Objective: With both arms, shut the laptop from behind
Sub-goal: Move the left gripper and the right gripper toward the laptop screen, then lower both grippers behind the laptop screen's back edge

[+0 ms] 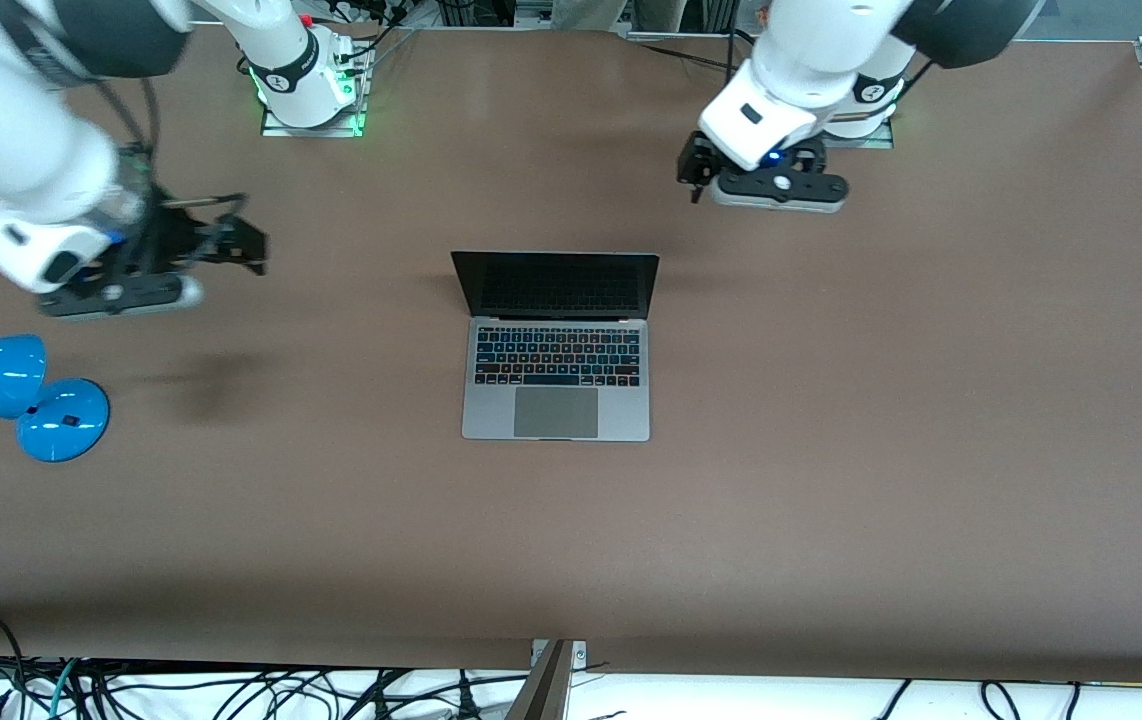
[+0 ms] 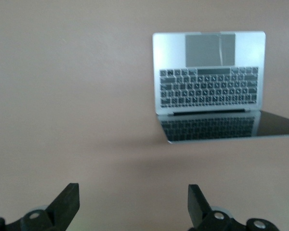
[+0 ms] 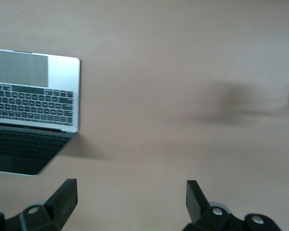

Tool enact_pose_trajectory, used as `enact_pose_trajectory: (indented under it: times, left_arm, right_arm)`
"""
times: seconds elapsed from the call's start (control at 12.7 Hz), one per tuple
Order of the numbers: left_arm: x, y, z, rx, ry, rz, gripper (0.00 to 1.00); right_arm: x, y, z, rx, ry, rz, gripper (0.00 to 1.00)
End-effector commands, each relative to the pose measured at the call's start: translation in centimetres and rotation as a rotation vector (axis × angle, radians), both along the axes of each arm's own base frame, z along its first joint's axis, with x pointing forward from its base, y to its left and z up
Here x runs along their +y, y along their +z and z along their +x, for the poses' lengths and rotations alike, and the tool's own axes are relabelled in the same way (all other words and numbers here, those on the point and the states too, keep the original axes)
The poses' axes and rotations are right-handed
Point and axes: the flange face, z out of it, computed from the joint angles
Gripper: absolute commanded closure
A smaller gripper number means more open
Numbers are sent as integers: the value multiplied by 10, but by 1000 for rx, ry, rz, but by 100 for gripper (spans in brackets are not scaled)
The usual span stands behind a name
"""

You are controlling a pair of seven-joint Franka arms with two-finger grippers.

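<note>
A brown table (image 1: pixel 831 450) carries the open laptop (image 1: pixel 556 375) at its middle. A blue lamp (image 1: pixel 21 395) lies at the right arm's end, partly cut off. Both grippers hang empty over bare table with fingers apart: left gripper (image 2: pixel 133 204), right gripper (image 3: pixel 131 202).

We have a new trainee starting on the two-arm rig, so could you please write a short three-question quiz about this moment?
1. True or false: the laptop has its lid shut.
2. Which gripper is over the table near the blue lamp? A) left gripper B) right gripper
3. Fill in: both grippers have their jaws ____ and hold nothing.

Key
1. False: the lid stands open, with the dark screen facing the front camera.
2. B: the right gripper is over the table near the lamp; the left gripper is over the table toward the left arm's end.
3. open
</note>
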Motion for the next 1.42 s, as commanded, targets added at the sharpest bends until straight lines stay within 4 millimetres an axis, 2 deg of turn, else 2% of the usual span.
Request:
enact_pose_trajectory:
  times: [0.0,0.08,0.31,0.71,0.87,1.02,1.1,1.18,1.26,1.34]
  left_arm:
    - [-6,-12,-17,9,8,-21,2]
    - [-8,-16,-17,23,12,-36,2]
    - [-13,-33,-17,59,46,-56,3]
    - [-52,-65,-26,131,120,-53,6]
    - [-55,-73,-24,143,131,-55,24]
    - [-61,-87,-24,171,137,-53,55]
    - [-63,-90,-21,176,143,-61,75]
    - [-65,-96,-18,191,163,-59,91]
    - [-72,-100,-19,198,172,-63,100]
    - [-75,-106,-17,203,188,-68,100]
  right_arm:
    - [61,-18,-16,33,-64,-1,0]
    - [81,-25,-23,68,-70,38,0]
    - [110,-52,-28,144,-56,85,0]
    - [175,-94,-42,152,-74,70,7]
    - [194,-113,-47,166,-98,60,21]
    - [210,-131,-53,245,-145,103,43]
    - [214,-137,-55,270,-159,116,52]
    - [218,-142,-57,283,-162,117,55]
    - [221,-145,-59,287,-156,114,58]
    - [224,-152,-61,297,-151,106,64]
